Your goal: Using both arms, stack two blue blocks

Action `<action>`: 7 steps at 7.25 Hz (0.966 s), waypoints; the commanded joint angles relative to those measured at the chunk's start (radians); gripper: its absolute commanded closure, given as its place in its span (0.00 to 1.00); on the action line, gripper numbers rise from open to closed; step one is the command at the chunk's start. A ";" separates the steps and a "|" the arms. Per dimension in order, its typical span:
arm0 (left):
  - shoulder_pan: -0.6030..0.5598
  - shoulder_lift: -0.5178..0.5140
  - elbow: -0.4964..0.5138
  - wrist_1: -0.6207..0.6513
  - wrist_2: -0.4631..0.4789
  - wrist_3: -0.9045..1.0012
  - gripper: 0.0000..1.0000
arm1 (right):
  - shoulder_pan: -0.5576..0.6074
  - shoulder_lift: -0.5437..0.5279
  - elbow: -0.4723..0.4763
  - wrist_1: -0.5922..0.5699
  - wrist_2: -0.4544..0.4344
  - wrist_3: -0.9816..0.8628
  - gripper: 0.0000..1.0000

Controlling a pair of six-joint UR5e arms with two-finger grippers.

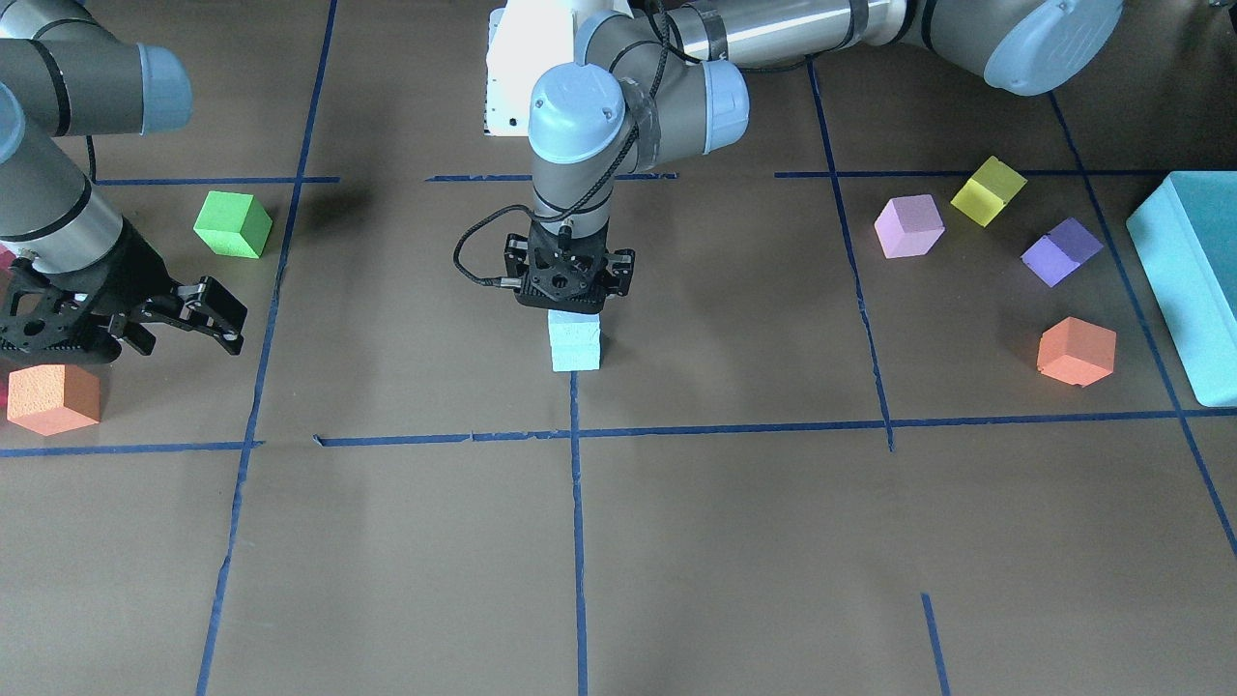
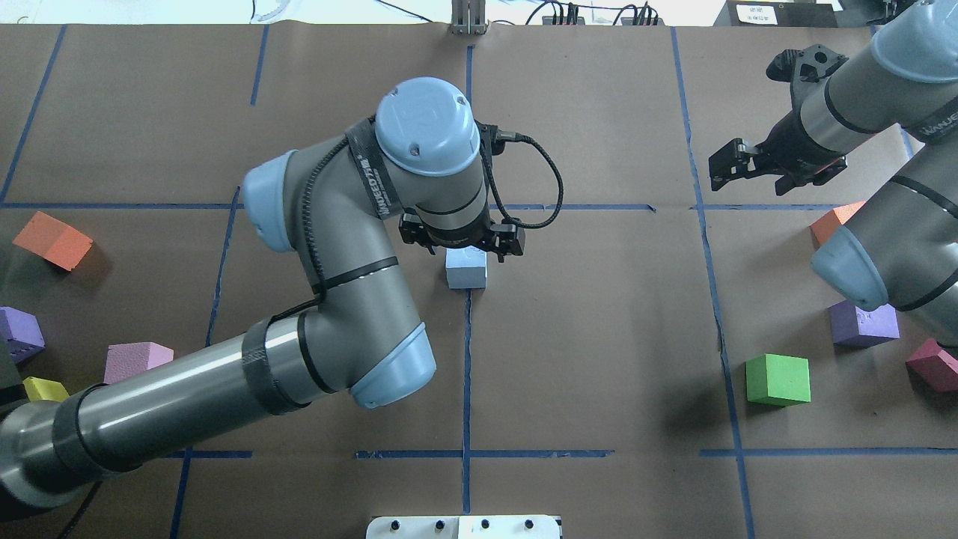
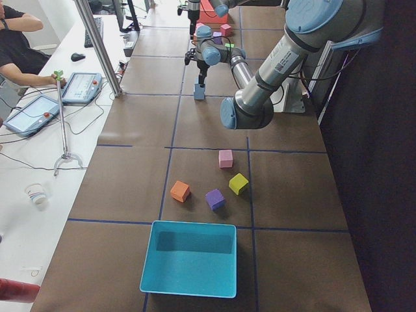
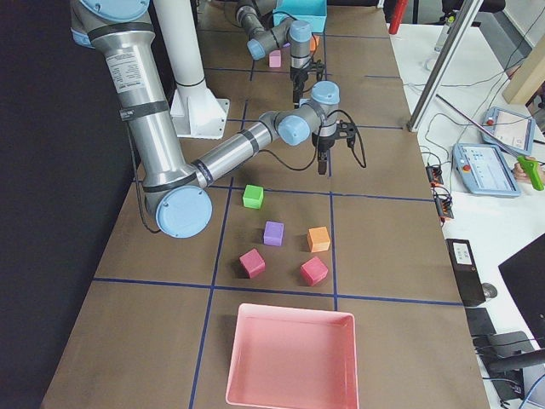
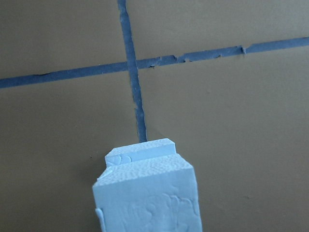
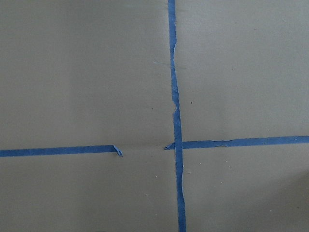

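Two pale blue blocks stand stacked at the table's middle, on a blue tape line. The upper block (image 1: 575,327) rests on the lower block (image 1: 576,356). My left gripper (image 1: 570,302) points straight down and is open just above the upper block, not holding it. In the left wrist view the upper block (image 5: 149,203) fills the bottom and an edge of the lower block (image 5: 140,150) peeks out beyond it. From overhead the stack (image 2: 465,269) shows just under the left gripper (image 2: 460,243). My right gripper (image 1: 188,336) is open and empty, far to the side above bare paper.
A green cube (image 1: 232,224) and an orange cube (image 1: 53,398) lie near the right gripper. Pink (image 1: 908,225), yellow (image 1: 988,190), purple (image 1: 1061,251) and orange (image 1: 1076,351) cubes lie on the left arm's side by a teal box (image 1: 1193,280). A pink tray (image 4: 289,358) stands at the right end.
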 commanded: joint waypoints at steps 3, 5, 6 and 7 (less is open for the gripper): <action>-0.110 0.148 -0.329 0.088 -0.007 0.002 0.00 | 0.000 0.001 -0.008 0.000 -0.002 -0.007 0.00; -0.257 0.265 -0.342 0.091 -0.148 0.200 0.00 | 0.066 0.007 -0.011 -0.003 0.015 -0.103 0.00; -0.323 0.369 -0.363 0.079 -0.218 0.343 0.00 | 0.119 0.003 -0.028 -0.012 0.059 -0.175 0.00; -0.388 0.473 -0.386 0.077 -0.242 0.505 0.00 | 0.202 -0.001 -0.060 -0.014 0.133 -0.226 0.00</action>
